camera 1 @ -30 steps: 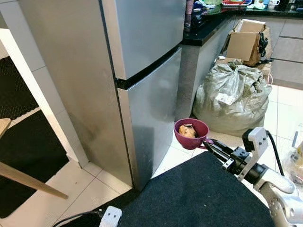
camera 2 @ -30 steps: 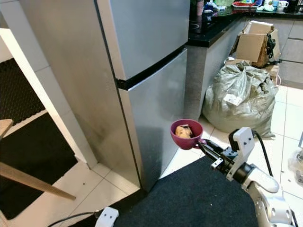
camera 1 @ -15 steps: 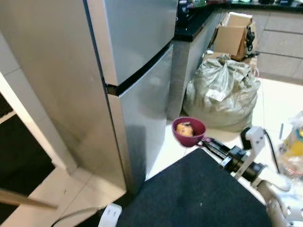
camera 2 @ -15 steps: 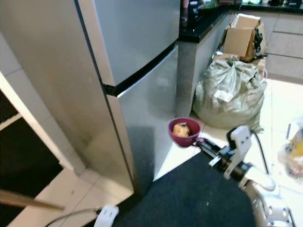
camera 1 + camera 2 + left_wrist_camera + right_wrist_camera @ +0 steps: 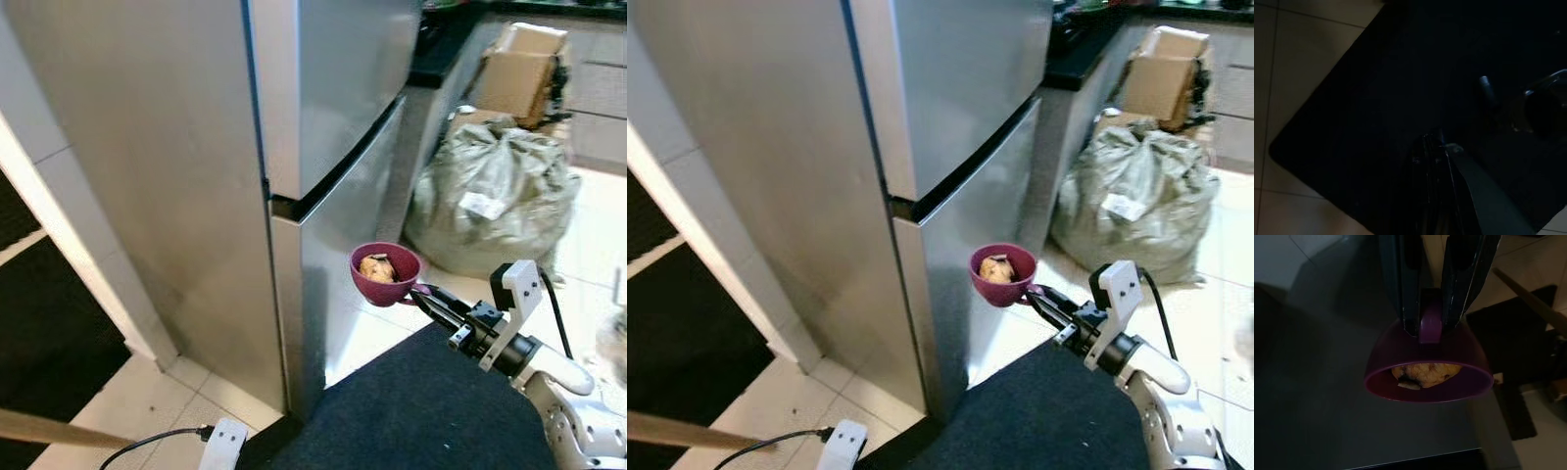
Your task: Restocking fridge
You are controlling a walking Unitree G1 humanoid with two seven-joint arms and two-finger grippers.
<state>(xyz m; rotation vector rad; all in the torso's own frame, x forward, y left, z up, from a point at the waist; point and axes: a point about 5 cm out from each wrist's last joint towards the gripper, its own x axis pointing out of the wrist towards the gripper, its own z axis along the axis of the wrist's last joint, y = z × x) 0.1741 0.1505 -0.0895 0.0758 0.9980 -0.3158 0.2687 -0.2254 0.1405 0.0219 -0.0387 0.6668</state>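
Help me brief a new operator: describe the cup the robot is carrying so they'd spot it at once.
Start at the tall silver fridge, both doors shut. Low in front of its lower door, the right gripper holds a small cup by its handle. It is the one maroon thing there, with a yellowish piece of food inside.

Pale tiled floor [image 5: 186, 387] runs under me. A dark mat [image 5: 421, 411] lies on it right in front of me, near the foot of the steel fridge [image 5: 323, 147], which stands on the tiles. The white camera mount of my left arm, with a black cable [image 5: 221, 443], shows near left. Far right, a grey sack [image 5: 490, 196] sits on the floor, a cardboard box [image 5: 524, 73] behind it.
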